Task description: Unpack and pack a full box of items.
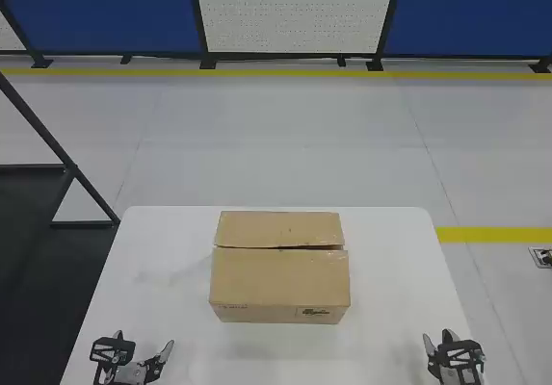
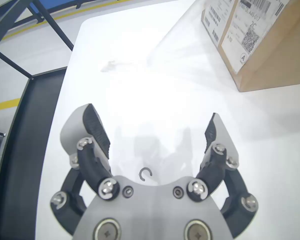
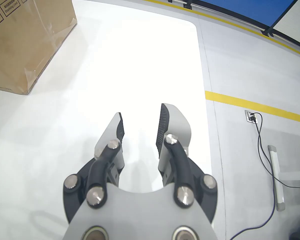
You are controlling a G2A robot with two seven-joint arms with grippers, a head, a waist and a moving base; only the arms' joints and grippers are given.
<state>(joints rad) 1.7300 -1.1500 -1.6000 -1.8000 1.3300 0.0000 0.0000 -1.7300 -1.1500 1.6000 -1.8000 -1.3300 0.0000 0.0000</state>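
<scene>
A brown cardboard box [image 1: 279, 267] stands in the middle of the white table [image 1: 160, 289], its top flaps folded down with a jagged seam between them. Its labelled side [image 2: 250, 21] shows in the left wrist view, and a side with printed handling marks [image 3: 22, 26] in the right wrist view. My left gripper [image 1: 133, 358] hovers at the table's near left corner, open and empty, well clear of the box. At the near right corner my right gripper [image 1: 455, 354] is open with a narrower gap, nothing between its fingers [image 3: 162, 128].
A small scrap or scuff [image 2: 110, 65] lies on the table left of the box. A dark metal frame and black tray [image 2: 22, 131] stand just past the table's left edge. On the floor to the right are a yellow line [image 3: 255, 106] and a socket with a cable [image 3: 251, 117].
</scene>
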